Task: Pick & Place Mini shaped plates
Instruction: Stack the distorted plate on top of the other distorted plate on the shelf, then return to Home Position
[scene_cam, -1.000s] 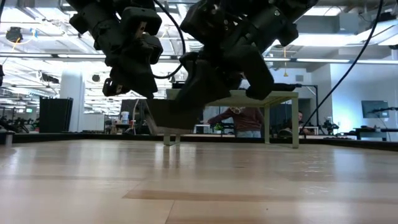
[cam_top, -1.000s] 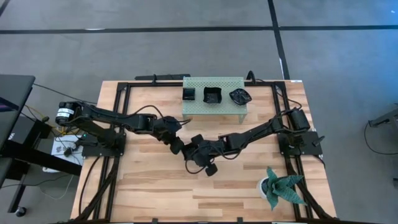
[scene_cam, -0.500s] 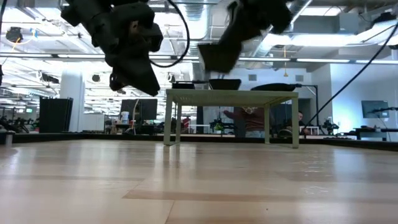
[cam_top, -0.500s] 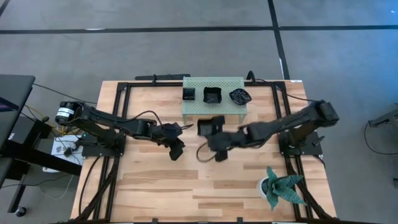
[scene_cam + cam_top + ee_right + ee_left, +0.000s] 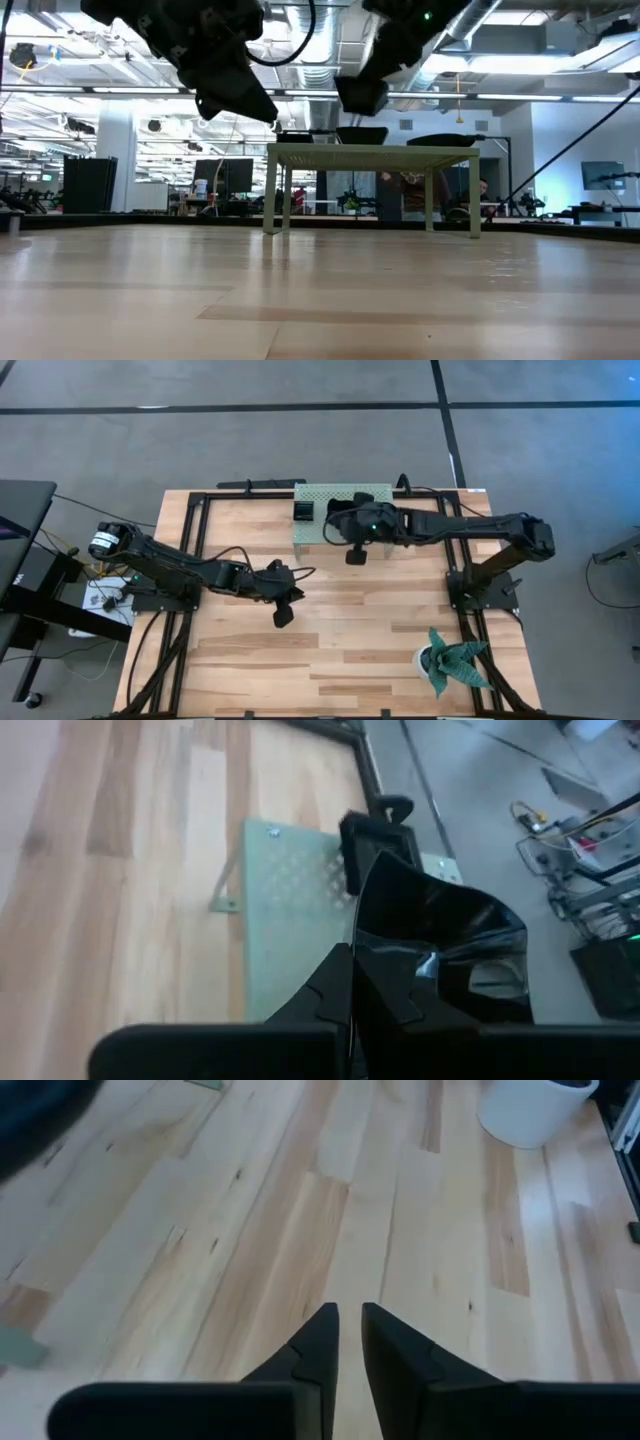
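Note:
My right gripper reaches over the pale green perforated stand at the table's far edge and is shut on a glossy black mini plate. In the low view this plate hangs above the stand's top. A square black plate rests flat on the stand's left part. The low view shows two more dishes on the stand's top. My left gripper hovers above the bare wood left of the table's middle. Its fingers stand a narrow gap apart with nothing between them. My right gripper pinches the black plate by its edge between its two fingers. The plate stands out past the fingertips, tilted with its hollow side showing. It is lifted clear, above the stand's top.
A green spiky plant in a white pot stands at the near right corner. Black frame rails run along the table's sides. Bare wood lies between the stand and the near edge.
My right gripper has risen from low over the table's middle and swung toward the far edge, carrying the black plate to above the green stand. My left gripper has drifted a little toward the near edge and has rolled.

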